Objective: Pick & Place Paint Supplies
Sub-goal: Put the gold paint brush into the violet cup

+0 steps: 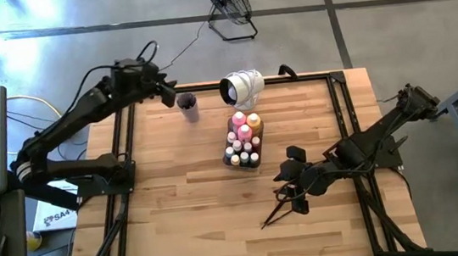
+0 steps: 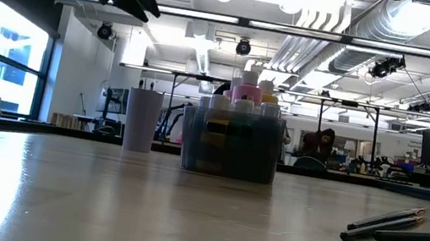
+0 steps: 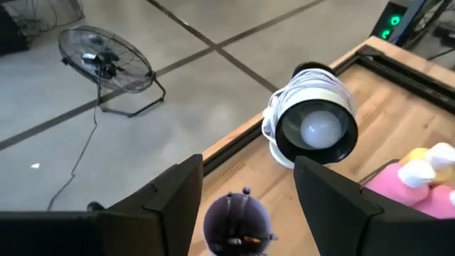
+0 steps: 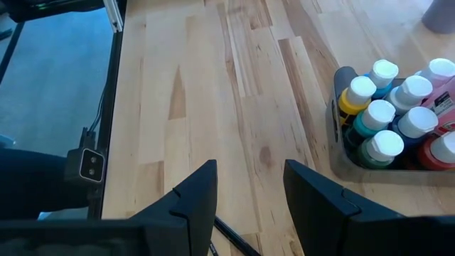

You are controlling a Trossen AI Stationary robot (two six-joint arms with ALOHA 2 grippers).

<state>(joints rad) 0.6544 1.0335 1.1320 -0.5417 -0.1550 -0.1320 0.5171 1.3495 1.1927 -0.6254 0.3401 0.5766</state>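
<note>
While the left gripper (image 3: 247, 186) hangs open and empty, the lilac cup (image 3: 237, 225) with a paintbrush (image 3: 245, 199) inside stands directly under its jaws. Right gripper (image 4: 250, 186) is open too, holding nothing; paintbrushes (image 1: 278, 210) lie beneath it, paint bottles (image 4: 395, 121) near.

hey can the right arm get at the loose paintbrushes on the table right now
Probably yes. The right gripper hangs open right above the paintbrushes, which lie apart from the tray of paint bottles, with bare table around them and nothing between.
</note>
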